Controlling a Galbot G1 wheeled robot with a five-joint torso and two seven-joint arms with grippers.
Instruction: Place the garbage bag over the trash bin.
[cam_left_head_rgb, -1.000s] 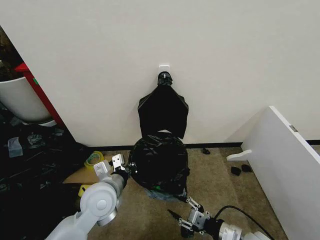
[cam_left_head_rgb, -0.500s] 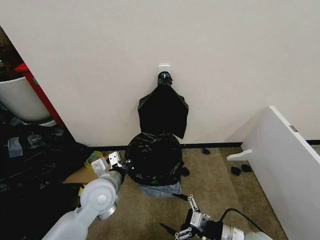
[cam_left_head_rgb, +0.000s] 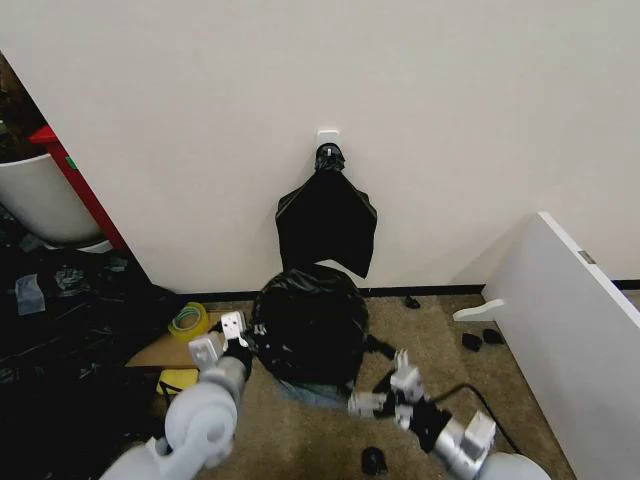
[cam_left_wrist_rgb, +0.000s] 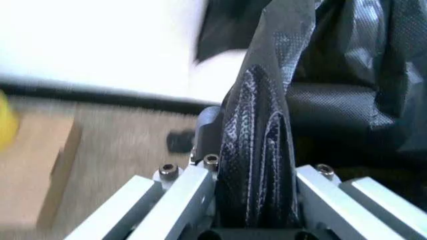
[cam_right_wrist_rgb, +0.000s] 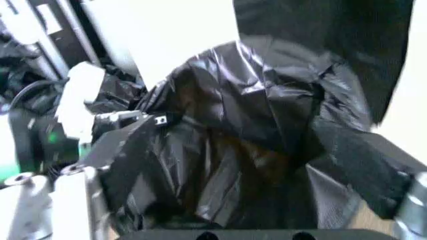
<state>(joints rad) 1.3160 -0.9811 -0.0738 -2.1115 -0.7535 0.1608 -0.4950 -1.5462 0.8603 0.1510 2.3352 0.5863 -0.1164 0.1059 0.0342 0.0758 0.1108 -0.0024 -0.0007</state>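
The garbage bag (cam_left_head_rgb: 308, 318) is a glossy black mound draped over the trash bin, whose pale lower wall (cam_left_head_rgb: 312, 392) peeks out under the bag's hem. My left gripper (cam_left_head_rgb: 222, 338) sits at the bag's left edge. In the left wrist view this gripper (cam_left_wrist_rgb: 257, 175) is shut on a fold of the bag (cam_left_wrist_rgb: 260, 125). My right gripper (cam_left_head_rgb: 385, 385) is low at the bag's right front, fingers spread open. The right wrist view shows the crinkled bag (cam_right_wrist_rgb: 240, 135) just ahead of the open right gripper (cam_right_wrist_rgb: 233, 215).
A flat black bundle (cam_left_head_rgb: 325, 225) hangs from a wall hook above the bin. A white board (cam_left_head_rgb: 580, 330) leans at the right. Cardboard (cam_left_head_rgb: 160, 352) and a yellow tape roll (cam_left_head_rgb: 187, 322) lie left of the bin. A red-edged white tub (cam_left_head_rgb: 40, 200) stands far left.
My right gripper has risen from the floor in front and moved in to the bag's right lower side. The left gripper stays holding the bag's left edge.
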